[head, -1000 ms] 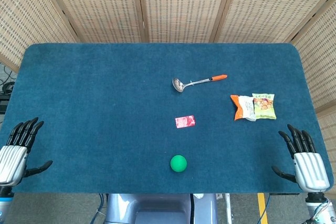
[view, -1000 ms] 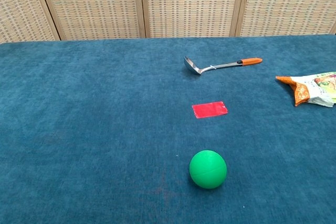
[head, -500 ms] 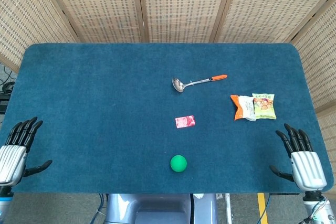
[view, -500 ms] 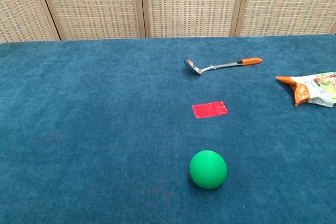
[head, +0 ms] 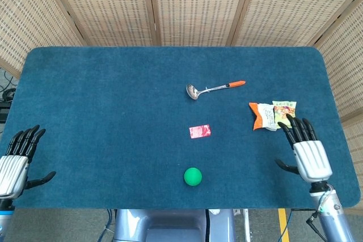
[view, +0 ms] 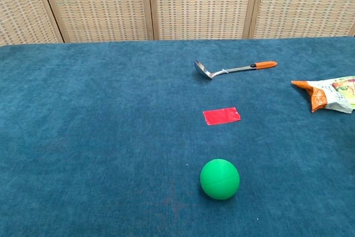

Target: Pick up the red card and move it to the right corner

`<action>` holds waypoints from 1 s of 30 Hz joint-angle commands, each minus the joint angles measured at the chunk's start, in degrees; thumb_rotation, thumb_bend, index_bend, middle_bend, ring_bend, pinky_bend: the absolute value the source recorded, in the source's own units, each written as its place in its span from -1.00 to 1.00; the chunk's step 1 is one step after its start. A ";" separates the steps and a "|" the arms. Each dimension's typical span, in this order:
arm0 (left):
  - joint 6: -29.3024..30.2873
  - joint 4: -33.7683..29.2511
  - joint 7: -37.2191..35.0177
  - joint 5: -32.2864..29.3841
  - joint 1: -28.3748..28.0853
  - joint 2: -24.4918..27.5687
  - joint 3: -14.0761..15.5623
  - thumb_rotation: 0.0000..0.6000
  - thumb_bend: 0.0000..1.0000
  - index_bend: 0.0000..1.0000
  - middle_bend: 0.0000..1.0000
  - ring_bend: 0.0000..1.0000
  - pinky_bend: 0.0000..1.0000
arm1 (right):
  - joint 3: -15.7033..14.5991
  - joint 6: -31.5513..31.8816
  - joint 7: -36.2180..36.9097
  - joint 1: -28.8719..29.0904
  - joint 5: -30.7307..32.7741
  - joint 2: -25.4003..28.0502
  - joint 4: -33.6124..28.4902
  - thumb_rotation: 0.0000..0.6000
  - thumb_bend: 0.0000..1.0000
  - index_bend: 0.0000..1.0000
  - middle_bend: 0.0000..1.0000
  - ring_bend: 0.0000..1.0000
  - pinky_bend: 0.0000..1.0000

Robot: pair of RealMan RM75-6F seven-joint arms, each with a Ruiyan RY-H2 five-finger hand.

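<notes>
Blue felt covers the surface (head: pixel 113 100). Both the right hand (head: pixel 308 152) and left hand (head: pixel 16 160) hover empty, fingers spread. The card (head: pixel 199 131) lies flat mid-surface, between ladle (head: pixel 212 89) and ball (head: pixel 193 176) (probably light, thin, bendy; hard to lift flat, so pinch an edge).

My left hand (head: pixel 14 162) is cut by the head view's left edge. The chest view shows neither of my 2 hands and clips the snack packets (view: pixel 333 94) at its right edge.
</notes>
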 commanded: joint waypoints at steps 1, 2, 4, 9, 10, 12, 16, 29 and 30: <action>0.14 0.04 -0.19 -0.20 0.03 0.05 -0.15 1.00 -0.90 -1.00 -1.00 -1.00 -1.00 | 2.23 -4.04 -5.48 3.85 2.45 -1.33 -1.48 1.00 -0.67 -0.79 -1.00 -1.00 -1.00; 0.09 0.08 -0.29 -0.34 0.01 0.06 -0.21 1.00 -0.90 -1.00 -1.00 -1.00 -1.00 | 2.61 -4.94 -6.73 4.82 2.80 -1.78 -1.48 1.00 -0.68 -0.79 -1.00 -1.00 -1.00; -0.19 0.26 -0.37 -0.66 -0.09 0.05 -0.28 1.00 -0.90 -1.00 -1.00 -1.00 -1.00 | 3.28 -6.21 -8.95 6.76 2.69 -3.10 -0.95 1.00 -0.68 -0.79 -1.00 -1.00 -1.00; -0.81 0.59 -0.41 -1.22 -0.35 -0.11 -0.39 1.00 -0.90 -1.00 -1.00 -1.00 -1.00 | 4.19 -8.61 -12.68 10.92 2.14 -7.17 2.64 1.00 -0.69 -0.79 -1.00 -1.00 -1.00; -0.86 0.63 -0.40 -1.26 -0.37 -0.13 -0.39 1.00 -0.90 -1.00 -1.00 -1.00 -1.00 | 4.29 -9.00 -12.96 11.46 2.17 -7.71 3.22 1.00 -0.69 -0.79 -1.00 -1.00 -1.00; -1.07 0.76 -0.39 -1.41 -0.44 -0.22 -0.38 1.00 -0.90 -1.00 -1.00 -1.00 -1.00 | 4.62 -10.27 -13.50 13.00 2.69 -9.28 4.99 1.00 -0.69 -0.79 -1.00 -1.00 -1.00; -1.71 1.20 -0.32 -2.51 -0.71 -0.44 -0.76 1.00 -0.90 -1.00 -1.00 -1.00 -1.00 | 5.62 -14.34 -12.64 16.93 4.92 -13.29 11.16 1.00 -0.69 -0.79 -1.00 -1.00 -1.00; -3.90 2.04 1.87 -4.82 -1.72 -1.78 -1.25 1.00 -0.90 -1.00 -1.00 -1.00 -1.00 | 4.11 -17.48 -5.59 23.44 2.75 -21.04 27.53 1.00 -0.69 -0.79 -1.00 -1.00 -1.00; -4.09 2.15 1.99 -4.95 -1.79 -1.90 -1.24 1.00 -0.90 -1.00 -1.00 -1.00 -1.00 | 3.97 -17.61 -5.24 23.69 2.75 -21.41 28.11 1.00 -0.69 -0.79 -1.00 -1.00 -1.00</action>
